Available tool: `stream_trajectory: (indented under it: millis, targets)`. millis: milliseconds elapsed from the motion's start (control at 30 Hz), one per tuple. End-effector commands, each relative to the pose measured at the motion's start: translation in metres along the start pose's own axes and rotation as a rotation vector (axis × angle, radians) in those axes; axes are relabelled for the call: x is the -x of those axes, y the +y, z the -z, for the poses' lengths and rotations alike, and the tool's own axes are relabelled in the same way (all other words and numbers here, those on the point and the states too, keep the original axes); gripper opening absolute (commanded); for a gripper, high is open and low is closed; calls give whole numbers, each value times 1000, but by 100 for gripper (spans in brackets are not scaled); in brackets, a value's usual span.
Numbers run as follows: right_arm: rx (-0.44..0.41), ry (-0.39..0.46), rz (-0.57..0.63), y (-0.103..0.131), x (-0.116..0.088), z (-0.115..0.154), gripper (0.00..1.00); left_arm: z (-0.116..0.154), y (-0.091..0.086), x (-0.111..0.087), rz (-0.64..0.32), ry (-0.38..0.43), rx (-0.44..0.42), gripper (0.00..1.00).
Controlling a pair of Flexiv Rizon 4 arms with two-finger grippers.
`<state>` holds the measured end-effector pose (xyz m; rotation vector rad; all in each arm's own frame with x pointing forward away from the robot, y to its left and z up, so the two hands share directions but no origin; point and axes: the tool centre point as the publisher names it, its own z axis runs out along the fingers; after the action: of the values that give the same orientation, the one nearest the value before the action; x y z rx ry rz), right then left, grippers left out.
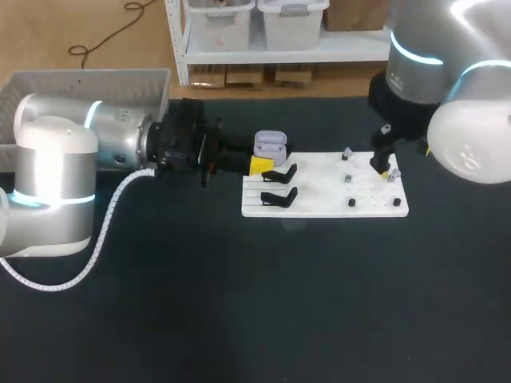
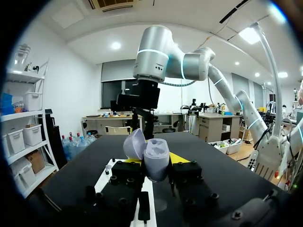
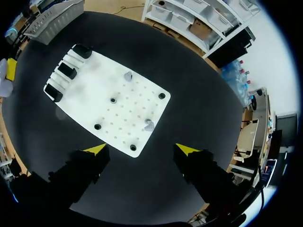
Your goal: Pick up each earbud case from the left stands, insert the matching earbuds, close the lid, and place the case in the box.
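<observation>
Head view: left claw [image 1: 262, 164] pinching the open-lidded earbud case [image 1: 270, 144] | Left wrist view: earbud case [image 2: 152, 152] upright between its fingers | Right wrist view: right claw [image 3: 141, 149] spread, white board [image 3: 94, 87] with grey earbuds [image 3: 128, 75] ahead of it

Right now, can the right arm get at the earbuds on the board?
Probably yes: the open right gripper hangs over the board, an earbud just ahead, nothing between them.
</observation>
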<state>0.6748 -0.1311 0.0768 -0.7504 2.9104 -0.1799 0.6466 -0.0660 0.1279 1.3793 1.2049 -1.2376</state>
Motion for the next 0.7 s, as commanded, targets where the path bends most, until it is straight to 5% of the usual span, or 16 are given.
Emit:
stream_trajectory:
  millis: [33, 533, 700]
  targets:
    - [19, -15, 16, -7, -1, -9, 85, 0, 1, -1, 0, -1, -1, 0]
    - [55, -19, 105, -15, 2, -37, 51, 0, 1, -1, 0, -1, -1, 0]
    - [68, -15, 142, -16, 4, -43, 49, 0, 1, -1, 0, -1, -1, 0]
